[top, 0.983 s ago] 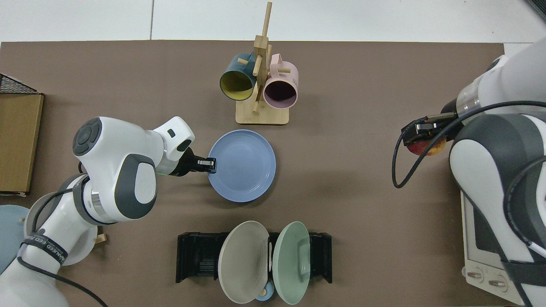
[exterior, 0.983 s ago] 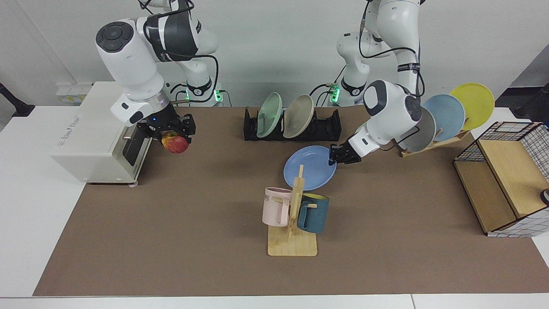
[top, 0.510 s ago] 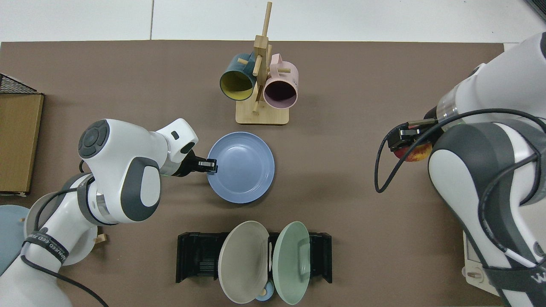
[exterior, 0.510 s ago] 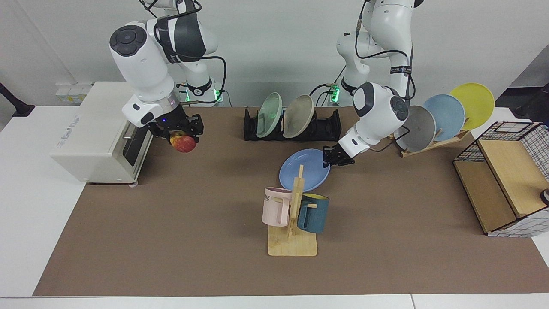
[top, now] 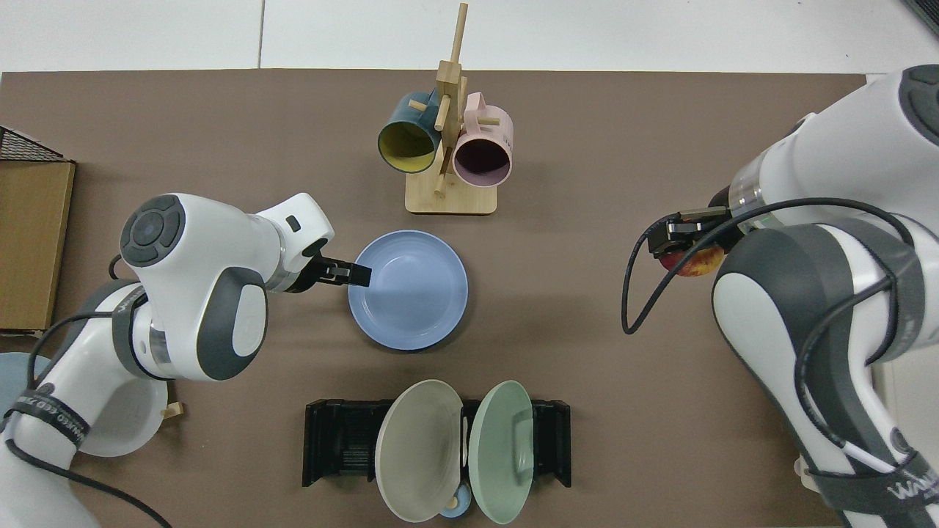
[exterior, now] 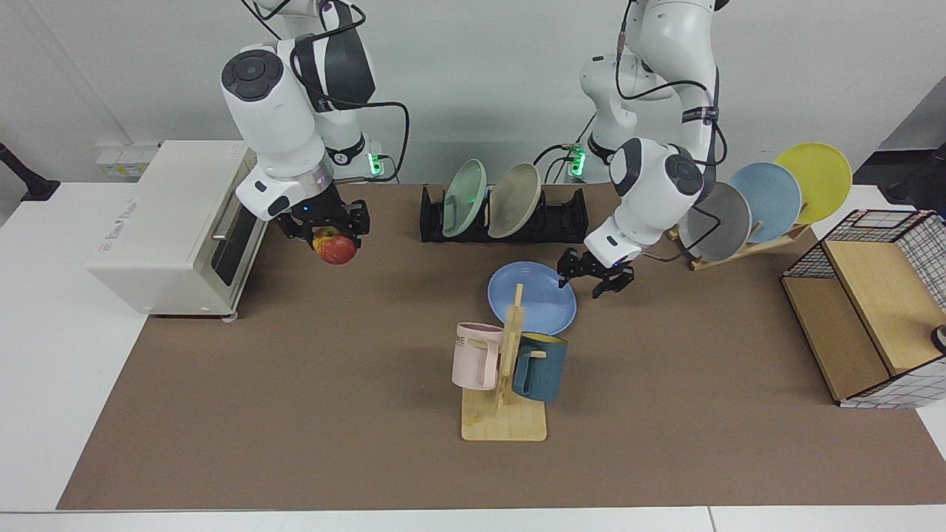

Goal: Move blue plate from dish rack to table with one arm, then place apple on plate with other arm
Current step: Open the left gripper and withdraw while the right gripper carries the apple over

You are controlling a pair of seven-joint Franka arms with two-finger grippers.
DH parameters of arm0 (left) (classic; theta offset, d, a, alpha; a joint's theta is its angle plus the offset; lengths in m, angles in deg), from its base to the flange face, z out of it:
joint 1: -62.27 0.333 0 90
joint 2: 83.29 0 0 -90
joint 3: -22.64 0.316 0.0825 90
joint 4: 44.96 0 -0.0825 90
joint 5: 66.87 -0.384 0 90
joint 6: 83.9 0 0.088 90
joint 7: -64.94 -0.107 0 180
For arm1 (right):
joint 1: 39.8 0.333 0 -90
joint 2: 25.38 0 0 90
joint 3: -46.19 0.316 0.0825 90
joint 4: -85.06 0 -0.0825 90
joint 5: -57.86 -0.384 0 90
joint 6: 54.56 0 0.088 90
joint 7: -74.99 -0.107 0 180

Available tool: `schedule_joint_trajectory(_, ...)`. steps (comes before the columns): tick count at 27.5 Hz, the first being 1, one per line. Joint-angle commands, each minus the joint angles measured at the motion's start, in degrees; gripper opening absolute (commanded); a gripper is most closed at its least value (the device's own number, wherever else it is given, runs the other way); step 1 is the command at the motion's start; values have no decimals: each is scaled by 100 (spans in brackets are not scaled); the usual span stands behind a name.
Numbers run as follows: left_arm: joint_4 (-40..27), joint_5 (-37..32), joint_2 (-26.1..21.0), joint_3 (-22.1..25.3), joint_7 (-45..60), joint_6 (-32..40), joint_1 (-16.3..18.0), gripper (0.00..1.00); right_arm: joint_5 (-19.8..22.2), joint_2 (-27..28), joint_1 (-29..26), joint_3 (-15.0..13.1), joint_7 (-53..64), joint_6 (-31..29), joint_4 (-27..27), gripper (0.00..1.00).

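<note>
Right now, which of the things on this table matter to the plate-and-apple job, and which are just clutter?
In the job:
- blue plate, flat on the table
- apple, held in the right gripper
- left gripper, open beside the plate
- dish rack

Just lying about:
- mug tree with two mugs
- toaster oven
- wooden plate stand
- wire basket

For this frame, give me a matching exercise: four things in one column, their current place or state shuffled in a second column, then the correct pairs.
Things:
1. blue plate
2. apple
3. left gripper
4. dish rack

Places or states:
A. held in the right gripper, above the mat
B. holds a green plate and a beige plate
C. lies flat on the mat, behind the mug stand in the facing view
D. open, at the plate's rim

Pairs: 1-C, 2-A, 3-D, 4-B
</note>
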Motion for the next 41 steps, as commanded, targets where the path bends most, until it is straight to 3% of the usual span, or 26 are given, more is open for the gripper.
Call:
schedule_joint_trajectory(1, 527, -962, 406, 50, 391, 1000, 13, 99, -35, -44, 351, -6, -448, -240, -154, 0)
schedule_joint_trajectory(5, 1037, -1430, 635, 41, 462, 1888, 145, 99, -52, 0, 467, 20, -932, -310, -154, 0)
schedule_joint_trajectory(11, 1511, -1492, 969, 59, 427, 2742, 277, 99, -70, 263, 1064, 20, -1696, -644, -92, 0)
schedule_joint_trajectory(18, 2452, -1640, 1005, 59, 418, 3823, 382, 99, -96, 790, 1583, 29, -2479, -987, 154, 0)
schedule_joint_trajectory(23, 2558, -1808, 1005, 94, 400, 3877, 470, 100, -289, 1247, 1916, 20, -2795, -1426, 233, 0)
schedule_joint_trajectory(29, 2488, -1764, 1040, 85, 207, 3920, 602, 100, -343, 2178, 2295, 20, -3341, -1585, 1102, 0)
schedule_joint_trajectory(41, 2497, -1729, 1057, 85, 321, 4017, 637, 100, -553, 2671, 2558, 38, -3762, -2235, 1200, 0)
